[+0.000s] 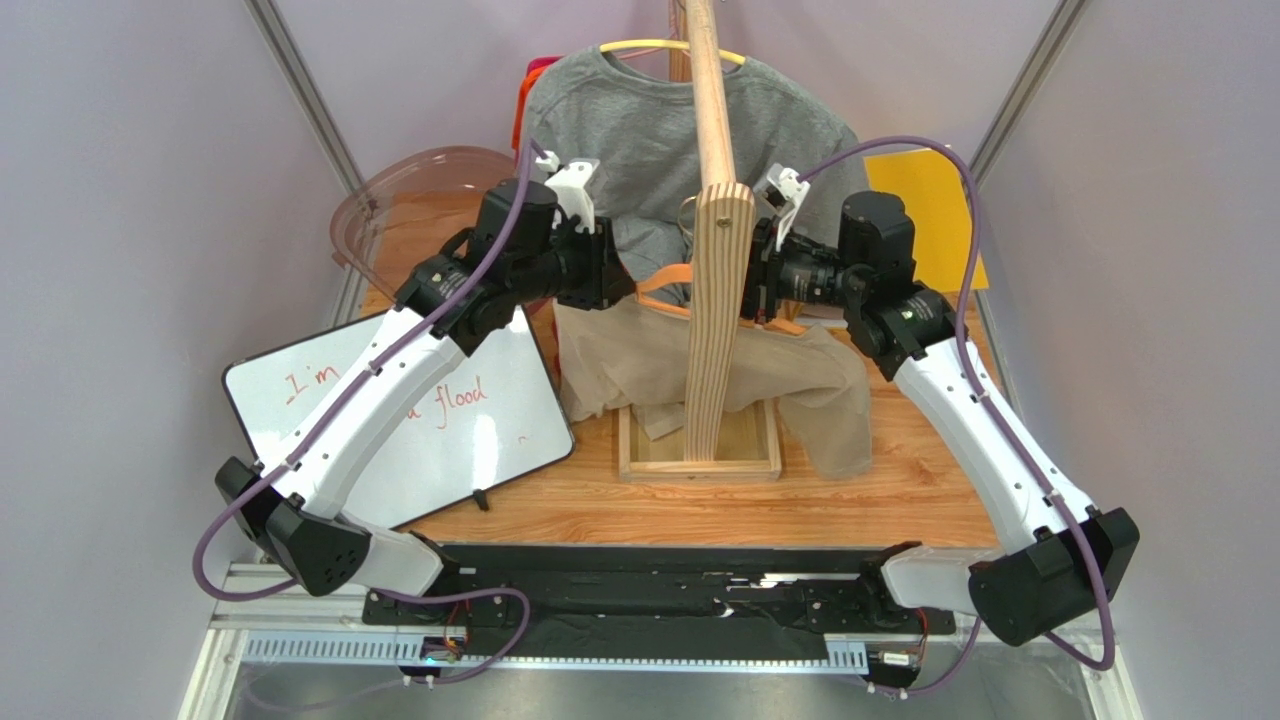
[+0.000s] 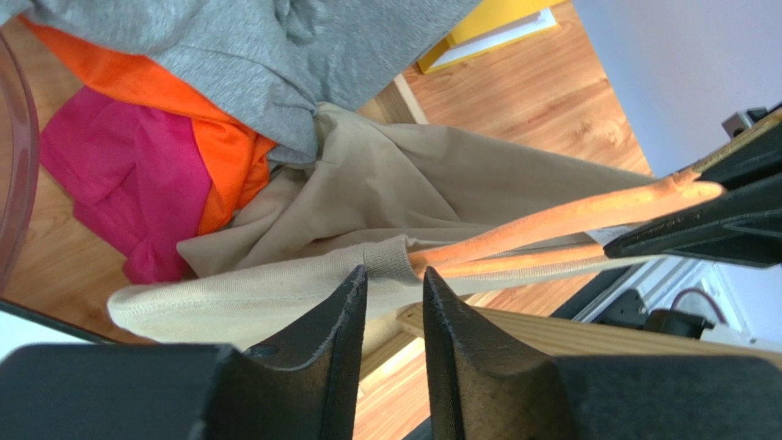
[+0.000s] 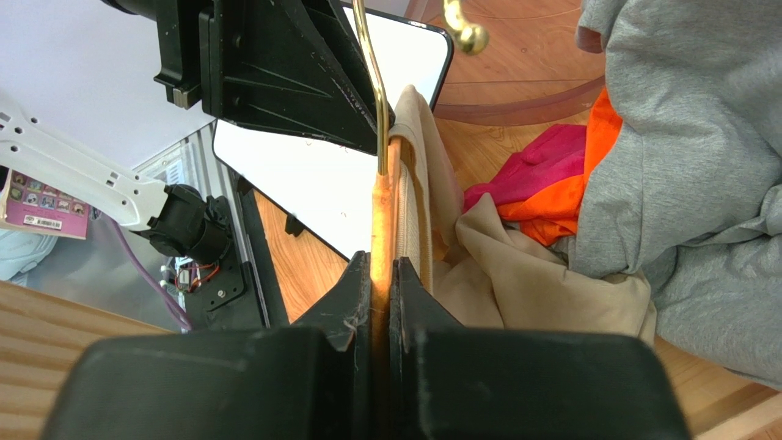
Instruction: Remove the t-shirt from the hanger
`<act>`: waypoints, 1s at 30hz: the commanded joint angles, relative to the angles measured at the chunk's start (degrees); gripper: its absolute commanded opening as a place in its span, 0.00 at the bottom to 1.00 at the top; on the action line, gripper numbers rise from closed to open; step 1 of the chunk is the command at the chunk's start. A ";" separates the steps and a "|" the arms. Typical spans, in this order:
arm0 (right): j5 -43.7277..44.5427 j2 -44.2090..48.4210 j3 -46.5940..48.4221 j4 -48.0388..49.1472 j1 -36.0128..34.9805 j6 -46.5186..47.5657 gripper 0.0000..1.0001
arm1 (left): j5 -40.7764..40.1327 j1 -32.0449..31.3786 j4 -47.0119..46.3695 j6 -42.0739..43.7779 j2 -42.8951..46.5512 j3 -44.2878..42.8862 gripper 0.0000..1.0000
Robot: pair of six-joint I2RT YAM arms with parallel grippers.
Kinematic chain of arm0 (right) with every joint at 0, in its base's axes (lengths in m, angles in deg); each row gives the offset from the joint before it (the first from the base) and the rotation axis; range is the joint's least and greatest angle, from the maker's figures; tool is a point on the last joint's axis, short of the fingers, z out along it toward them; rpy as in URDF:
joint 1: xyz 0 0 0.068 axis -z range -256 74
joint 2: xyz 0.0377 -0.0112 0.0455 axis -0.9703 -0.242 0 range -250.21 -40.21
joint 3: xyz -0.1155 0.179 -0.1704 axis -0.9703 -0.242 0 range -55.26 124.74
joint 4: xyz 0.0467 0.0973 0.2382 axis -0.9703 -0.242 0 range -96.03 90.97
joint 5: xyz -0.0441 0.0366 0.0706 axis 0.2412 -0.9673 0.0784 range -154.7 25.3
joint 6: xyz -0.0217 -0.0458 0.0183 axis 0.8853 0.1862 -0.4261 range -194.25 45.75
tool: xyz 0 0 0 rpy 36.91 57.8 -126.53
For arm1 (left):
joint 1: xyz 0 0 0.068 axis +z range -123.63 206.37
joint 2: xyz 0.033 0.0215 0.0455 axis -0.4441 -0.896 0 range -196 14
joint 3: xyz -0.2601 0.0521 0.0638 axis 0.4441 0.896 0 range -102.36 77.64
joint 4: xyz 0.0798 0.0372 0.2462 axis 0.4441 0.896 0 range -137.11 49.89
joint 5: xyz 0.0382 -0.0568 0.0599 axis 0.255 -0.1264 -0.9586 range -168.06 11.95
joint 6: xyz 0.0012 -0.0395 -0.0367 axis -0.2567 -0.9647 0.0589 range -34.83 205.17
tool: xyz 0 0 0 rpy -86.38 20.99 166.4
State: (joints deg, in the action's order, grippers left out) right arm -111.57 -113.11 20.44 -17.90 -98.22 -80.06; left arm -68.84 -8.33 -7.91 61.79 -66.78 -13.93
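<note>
Right pincer [image 3: 383, 275] clamping hanger [image 3: 380, 211], wooden post [image 1: 718, 300] alongside, grey shirt [image 1: 646, 135] behind

The top view looks down from high on the near side of the tall pale wooden post [image 1: 712, 255], which stands at centre. The left wrist camera sits left of that post, very close, facing right onto the crumpled beige cotton t-shirt [image 2: 441, 183]. The right wrist camera sits right of the post, equally close, facing left along the thin orange plastic hanger [image 3: 381, 229]. Both wrist views share shirt, hanger and the soft grey t-shirt [image 3: 698, 165]. The pale wood low in each is probably the post.
</note>
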 commanded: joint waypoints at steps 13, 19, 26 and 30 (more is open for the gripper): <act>-2.61 2.68 1.20 4.81 -2.30 -1.32 0.00 | -14.40 -3.53 0.27 -6.77 -3.16 -4.14 0.29; -1.73 3.21 0.41 4.90 -2.39 -0.62 0.00 | -12.91 -3.71 -0.35 -5.72 -2.81 -4.32 0.00; 2.66 2.86 0.15 3.50 -2.74 1.14 0.00 | -5.63 -7.39 -5.79 -2.56 1.84 -4.14 0.00; 4.16 2.68 0.15 2.35 -3.71 2.99 0.00 | -2.27 -10.03 -8.53 -3.17 3.60 -5.63 0.00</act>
State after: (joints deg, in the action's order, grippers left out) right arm -107.37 -111.95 19.61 -17.92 -100.10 -79.14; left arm -77.52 -15.17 -9.42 57.79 -66.97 -16.48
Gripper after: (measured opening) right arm 0.018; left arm 0.002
